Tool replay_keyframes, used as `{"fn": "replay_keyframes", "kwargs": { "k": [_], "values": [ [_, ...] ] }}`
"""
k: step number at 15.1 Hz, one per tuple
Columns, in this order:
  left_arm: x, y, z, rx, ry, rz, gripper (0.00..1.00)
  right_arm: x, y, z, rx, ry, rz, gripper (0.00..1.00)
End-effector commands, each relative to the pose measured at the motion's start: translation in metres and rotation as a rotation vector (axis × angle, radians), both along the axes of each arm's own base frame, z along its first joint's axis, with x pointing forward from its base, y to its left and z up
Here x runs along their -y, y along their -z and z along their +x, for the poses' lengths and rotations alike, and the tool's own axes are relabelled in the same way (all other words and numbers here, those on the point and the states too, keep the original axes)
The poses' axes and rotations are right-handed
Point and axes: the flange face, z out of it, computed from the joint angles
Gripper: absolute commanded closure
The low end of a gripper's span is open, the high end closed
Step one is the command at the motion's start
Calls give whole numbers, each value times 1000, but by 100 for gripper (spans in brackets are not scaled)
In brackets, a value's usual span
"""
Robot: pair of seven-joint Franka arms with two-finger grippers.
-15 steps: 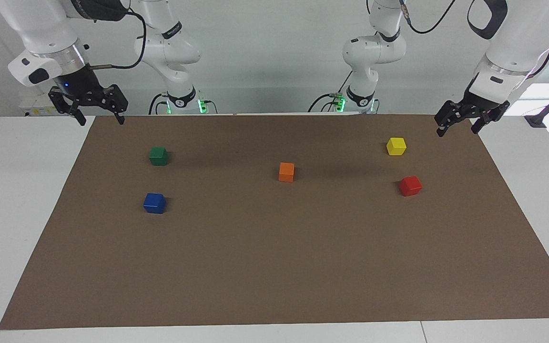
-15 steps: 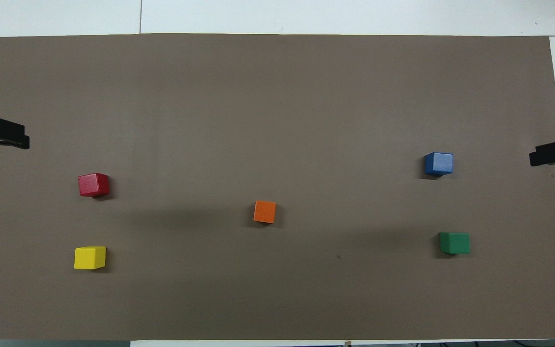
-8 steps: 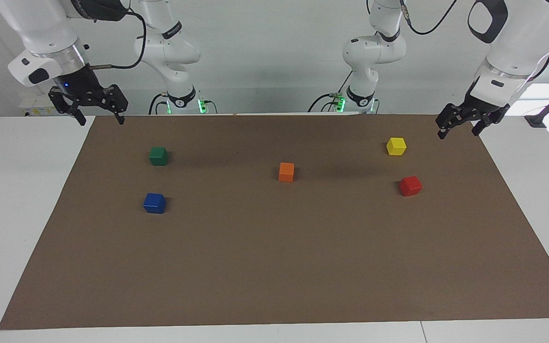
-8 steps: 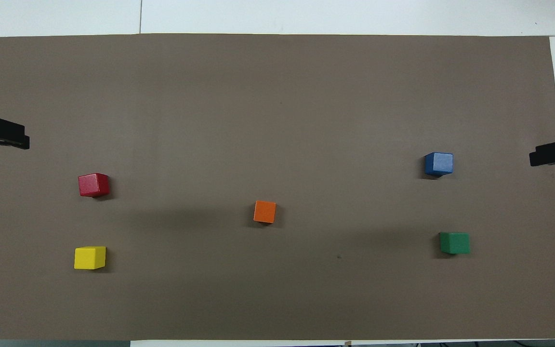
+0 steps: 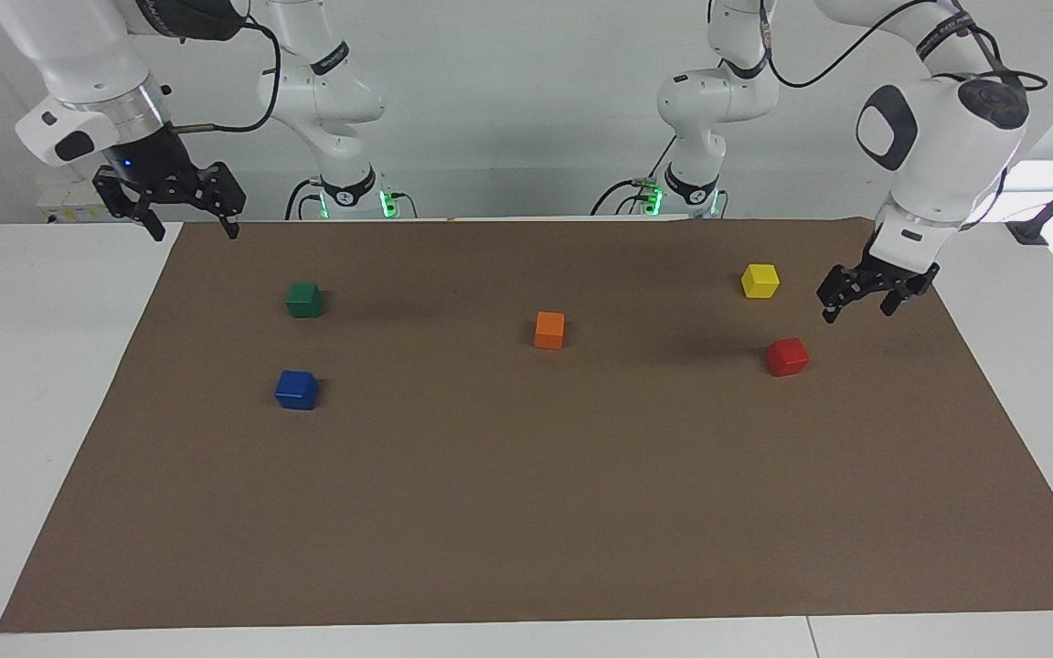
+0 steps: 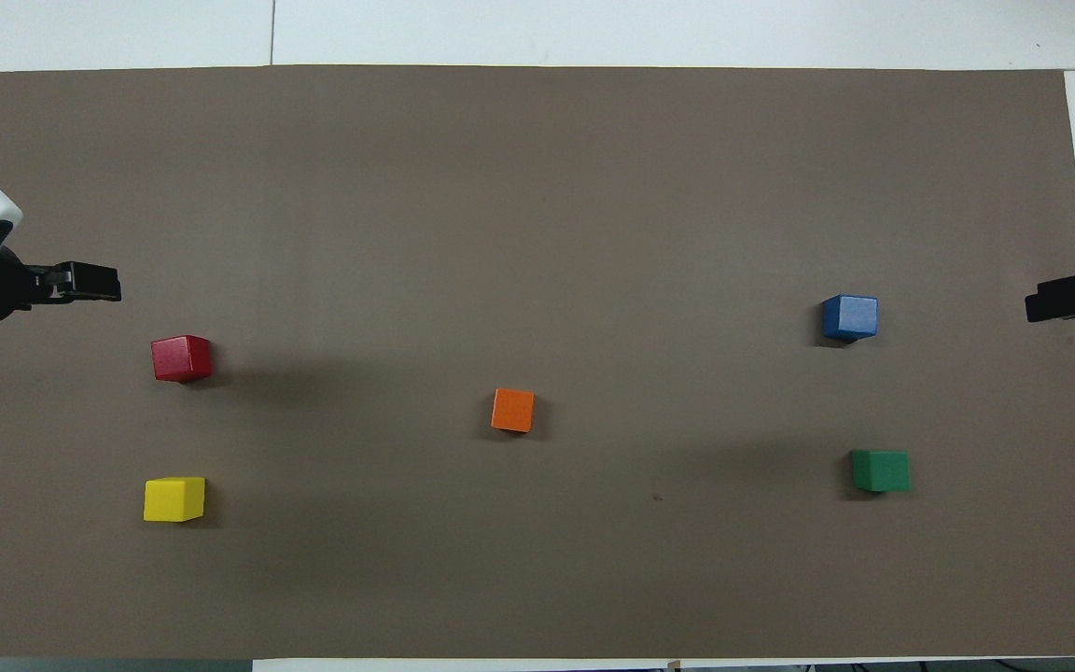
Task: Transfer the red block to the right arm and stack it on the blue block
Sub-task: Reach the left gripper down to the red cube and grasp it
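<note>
The red block (image 5: 787,355) (image 6: 181,358) lies on the brown mat toward the left arm's end. The blue block (image 5: 296,389) (image 6: 849,316) lies toward the right arm's end. My left gripper (image 5: 856,306) (image 6: 90,282) is open and empty, up in the air over the mat beside the red block, apart from it. My right gripper (image 5: 190,227) is open and empty and waits over the mat's edge at its own end; only a tip (image 6: 1074,294) of it shows in the overhead view.
A yellow block (image 5: 760,280) lies nearer to the robots than the red block. An orange block (image 5: 549,329) lies mid-mat. A green block (image 5: 304,299) lies nearer to the robots than the blue block. The brown mat (image 5: 526,512) covers most of the white table.
My left arm has swung down and inward from the mat's corner toward the red block. The right arm and all blocks have not moved.
</note>
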Motion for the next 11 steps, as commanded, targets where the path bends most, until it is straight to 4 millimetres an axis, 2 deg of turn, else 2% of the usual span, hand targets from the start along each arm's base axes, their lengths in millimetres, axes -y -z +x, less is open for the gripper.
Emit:
{"fn": "replay_keyframes", "kwargs": {
  "k": [1,5,11],
  "values": [
    [-5,42,8,-14,27,29,0,3,-3,-5,-17,15,17,0],
    [1,93,-3,-33,-6,19,0,1,-2,-6,-25,3,17,0],
    [3,137,-37,-41,-81,8,0,3,0,-9,-32,3,18,0]
  ]
}}
